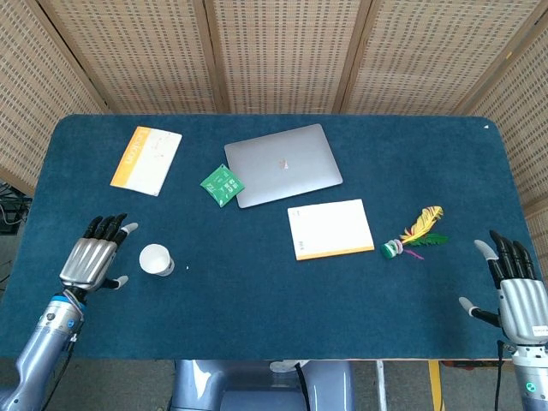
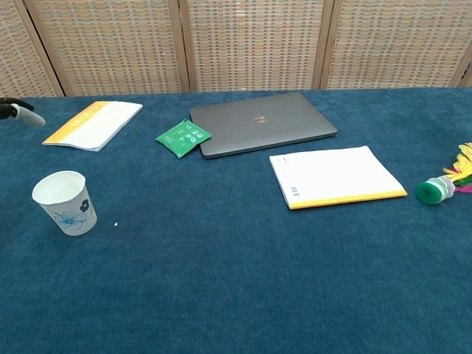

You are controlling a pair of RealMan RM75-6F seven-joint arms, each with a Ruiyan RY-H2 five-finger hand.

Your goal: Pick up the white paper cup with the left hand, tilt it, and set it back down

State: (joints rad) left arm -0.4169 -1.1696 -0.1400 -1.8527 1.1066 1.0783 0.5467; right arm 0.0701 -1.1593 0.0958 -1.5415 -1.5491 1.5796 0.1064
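From the head view, I see my left hand spread wide and holding nothing, just left of the white paper cup, not touching it. My right hand hangs unclenched at the table's right edge. In the chest view, the cup stands upright near the left edge; one fingertip shows.

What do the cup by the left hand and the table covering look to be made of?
The white paper cup looks like thin matte paper: rolled rim, dull white wall, a blue flower printed on it. The table covering seems to be a dark blue felt or short-pile cloth, going by its fuzzy, glare-free surface.
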